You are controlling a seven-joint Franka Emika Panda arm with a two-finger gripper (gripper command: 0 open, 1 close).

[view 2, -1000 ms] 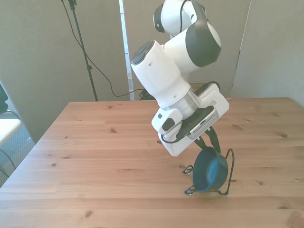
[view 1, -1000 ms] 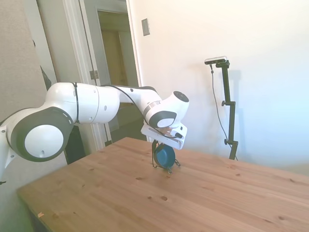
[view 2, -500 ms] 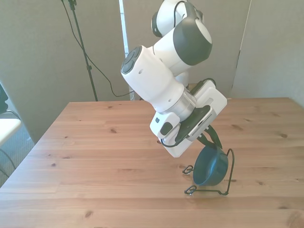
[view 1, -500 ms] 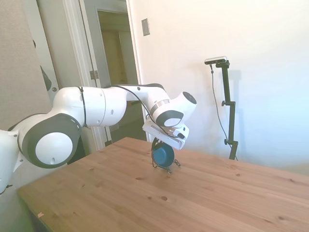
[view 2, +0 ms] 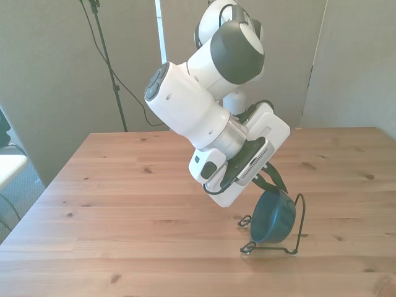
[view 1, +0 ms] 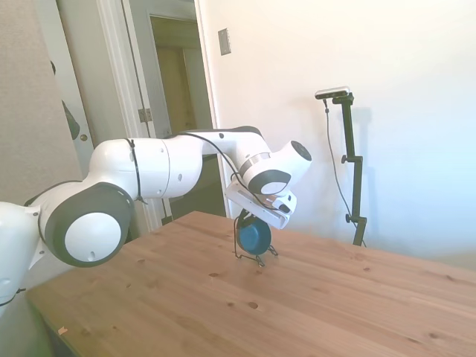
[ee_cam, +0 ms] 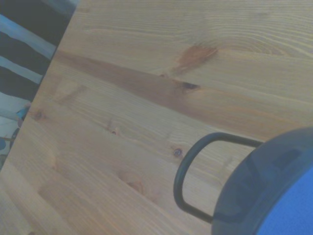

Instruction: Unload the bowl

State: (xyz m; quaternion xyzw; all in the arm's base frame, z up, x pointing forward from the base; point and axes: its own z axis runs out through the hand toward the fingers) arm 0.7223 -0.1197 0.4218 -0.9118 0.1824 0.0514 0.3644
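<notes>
One bowl, lifting out of the rack

Bowl stands on edge in the black wire rack on the desk, at the front view's right. Gripper tilted over its upper rim; dark fingers appear clamped on that rim — base looks just clear of the wires. Judged step: extraction. Next move calls for a straight lift clear of the rack's loops, then set-down on bare desk. Wrist view shows one wire loop beside the bowl's wall — side view shows the fingers at its rim.

Wire rack close around bowl
</notes>
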